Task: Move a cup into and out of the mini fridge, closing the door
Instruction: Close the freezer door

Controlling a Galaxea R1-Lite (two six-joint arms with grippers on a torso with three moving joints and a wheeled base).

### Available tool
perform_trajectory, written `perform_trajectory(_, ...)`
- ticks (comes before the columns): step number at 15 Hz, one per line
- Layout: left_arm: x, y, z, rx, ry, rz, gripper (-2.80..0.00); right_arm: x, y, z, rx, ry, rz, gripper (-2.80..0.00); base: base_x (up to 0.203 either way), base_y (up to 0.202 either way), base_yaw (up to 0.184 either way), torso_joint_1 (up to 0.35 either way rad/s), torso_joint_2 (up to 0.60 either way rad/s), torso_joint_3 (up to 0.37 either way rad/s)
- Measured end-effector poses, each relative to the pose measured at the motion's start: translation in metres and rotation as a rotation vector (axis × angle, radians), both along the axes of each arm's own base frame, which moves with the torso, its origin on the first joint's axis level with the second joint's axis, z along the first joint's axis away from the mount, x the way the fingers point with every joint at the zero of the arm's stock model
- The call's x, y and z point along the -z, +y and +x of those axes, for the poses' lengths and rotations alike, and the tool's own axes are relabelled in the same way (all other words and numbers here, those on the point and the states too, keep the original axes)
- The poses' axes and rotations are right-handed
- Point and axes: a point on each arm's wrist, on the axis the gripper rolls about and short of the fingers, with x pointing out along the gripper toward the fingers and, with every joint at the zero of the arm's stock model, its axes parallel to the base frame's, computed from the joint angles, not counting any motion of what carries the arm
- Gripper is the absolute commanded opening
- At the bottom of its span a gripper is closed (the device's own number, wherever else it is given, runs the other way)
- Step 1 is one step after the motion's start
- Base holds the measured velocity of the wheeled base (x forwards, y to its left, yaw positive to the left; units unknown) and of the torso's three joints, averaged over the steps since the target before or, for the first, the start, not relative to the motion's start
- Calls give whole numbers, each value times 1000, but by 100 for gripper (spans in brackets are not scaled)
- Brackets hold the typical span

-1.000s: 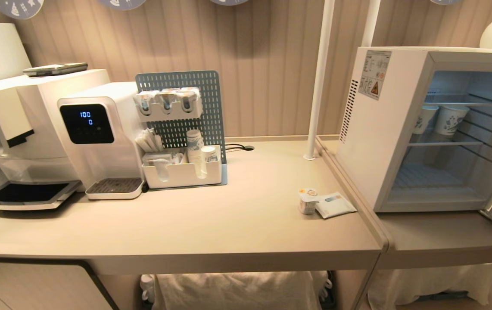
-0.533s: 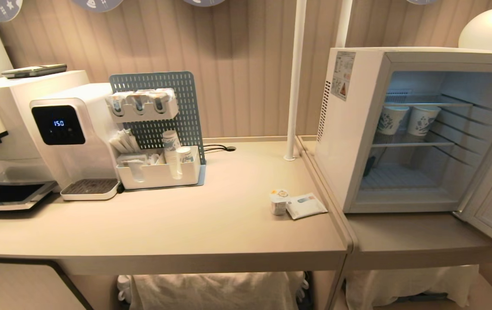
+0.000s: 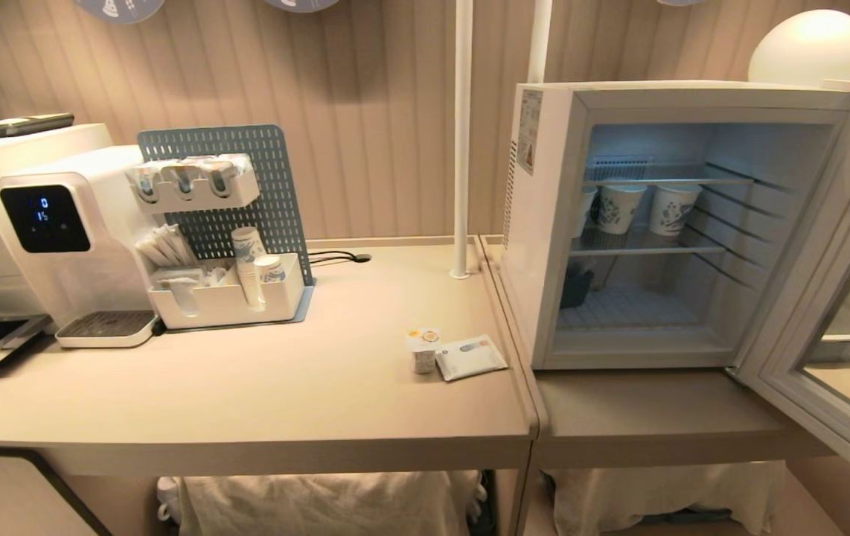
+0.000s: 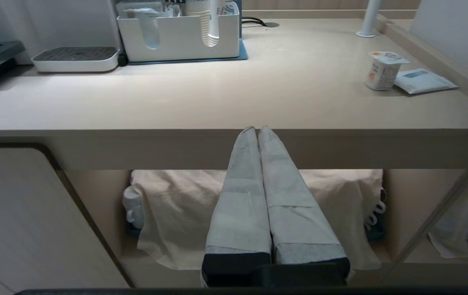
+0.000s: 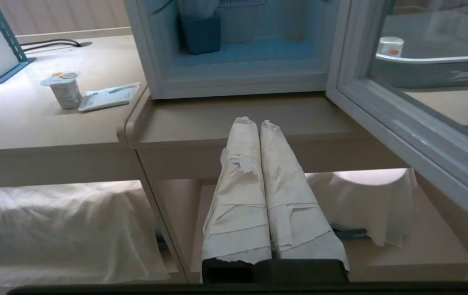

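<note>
On the bench, cup point(image 3: 423, 350) waiting beside the open mini fridge point(image 3: 544, 223).
Nothing is done yet: both my claws hang low, pinched together and empty; door point(image 3: 827, 313) stands wide.

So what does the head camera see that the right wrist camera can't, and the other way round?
Only the head view shows the paper cups on the mini fridge shelf and the water dispenser. Only the right wrist view shows the right gripper, shut, below the counter edge. Both show the cup beside a flat packet, and the open door.
</note>
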Motion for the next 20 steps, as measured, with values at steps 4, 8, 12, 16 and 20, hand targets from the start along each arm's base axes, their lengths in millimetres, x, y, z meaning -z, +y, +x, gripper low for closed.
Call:
perform_trajectory(4,0,0,0,0,0,0,-280,0,0,0,0,0,0,-280,-2,-196,1,3,5,1)
perform_trajectory(8,0,0,0,0,0,-1,-280,0,0,0,0,0,-1,-280,-104,-126,5,8,2,3)
perform_trajectory(12,0,0,0,1,0,0,-280,0,0,0,0,-1,-1,-280,-120,-9,1,4,1,0)
perform_trajectory(16,0,0,0,0,1,0,-280,0,0,0,0,-1,-1,-280,-2,-36,-12,5,3,1)
perform_trajectory(20,0,0,0,0,-1,0,-280,0,0,0,0,0,-1,-280,-1,-177,2,4,4,1)
